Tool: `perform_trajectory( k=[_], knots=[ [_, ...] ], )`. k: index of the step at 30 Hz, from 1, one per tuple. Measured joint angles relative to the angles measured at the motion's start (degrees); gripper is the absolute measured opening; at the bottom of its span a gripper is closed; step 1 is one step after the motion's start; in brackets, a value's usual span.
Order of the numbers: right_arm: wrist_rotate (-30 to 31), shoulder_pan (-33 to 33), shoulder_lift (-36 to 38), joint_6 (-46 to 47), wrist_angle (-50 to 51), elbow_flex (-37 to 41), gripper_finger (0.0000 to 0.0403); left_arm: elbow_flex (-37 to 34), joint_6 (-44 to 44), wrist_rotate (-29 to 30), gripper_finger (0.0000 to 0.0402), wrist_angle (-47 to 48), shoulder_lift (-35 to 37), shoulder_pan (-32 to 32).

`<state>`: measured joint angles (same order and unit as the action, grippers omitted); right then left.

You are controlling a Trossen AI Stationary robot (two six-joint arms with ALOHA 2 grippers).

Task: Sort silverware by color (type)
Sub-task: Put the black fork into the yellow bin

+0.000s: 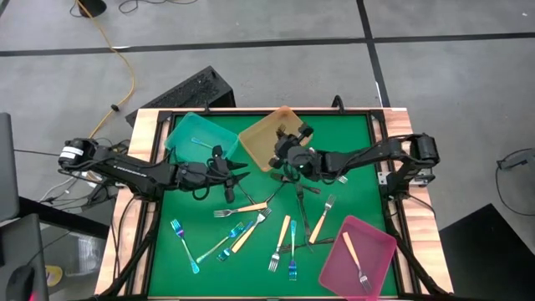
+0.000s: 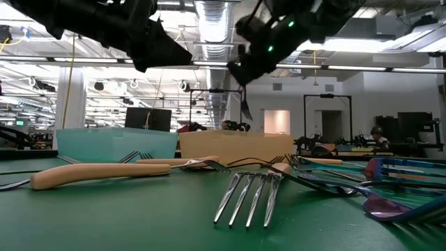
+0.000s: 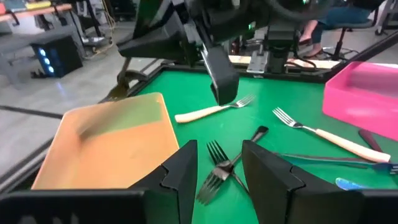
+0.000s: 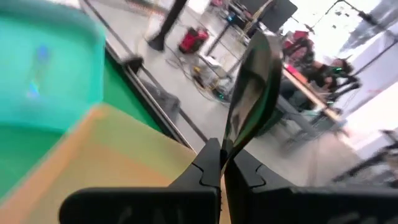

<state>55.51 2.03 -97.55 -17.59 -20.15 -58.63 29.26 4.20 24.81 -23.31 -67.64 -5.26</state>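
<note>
A: While my right gripper hangs over the amber tray, what step am I on?

B: Drop-off step, I'd judge. My right fingers are pinched tight on a dark grey utensil; it stands up between them in the right wrist view, w/ the amber tray right beneath. Low view shows the piece dangling from the gripper above that tray's wall.

A: And my left gripper?

B: Just beside the amber tray, on its table-centre side, jaws partly apart, holding nothing. Two dark grey forks lie crossed on the green mat just past my left fingertips, near the tray's corner.

A: Where's the rest of the silverware?

B: Mostly on the mat, farther from the amber tray: blue/teal forks well apart from it, cream-handled ones between it and the pink tray. One cream piece is in the pink tray already; teal tray, touching the amber one, has one piece too.

A: Next move?

B: Prob. lower the right a bit over the amber tray's middle, then open, so the utensil lands inside, not on the rim. Left then needs a straight descent onto one fork only; they overlap, so picking both is the risk.
</note>
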Motion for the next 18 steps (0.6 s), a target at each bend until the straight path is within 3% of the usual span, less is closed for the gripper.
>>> perform_trajectory(
  k=[6,10,18],
  knots=[
    [4.34,-0.97,-10.87,-11.02,-1.51,-8.11,0.0023,-0.02,1.58,-0.47,0.0114,4.16,1.79,-0.24],
    [3.13,0.52,-16.59,-15.44,2.27,-13.82,0.0023,-0.02,1.45,-0.19,0.0114,5.22,4.84,-0.37],
    [-10.30,6.52,-17.07,-2.86,25.00,-21.56,0.0023,0.00,0.08,1.27,0.0114,9.29,12.09,-0.04]
  ],
)
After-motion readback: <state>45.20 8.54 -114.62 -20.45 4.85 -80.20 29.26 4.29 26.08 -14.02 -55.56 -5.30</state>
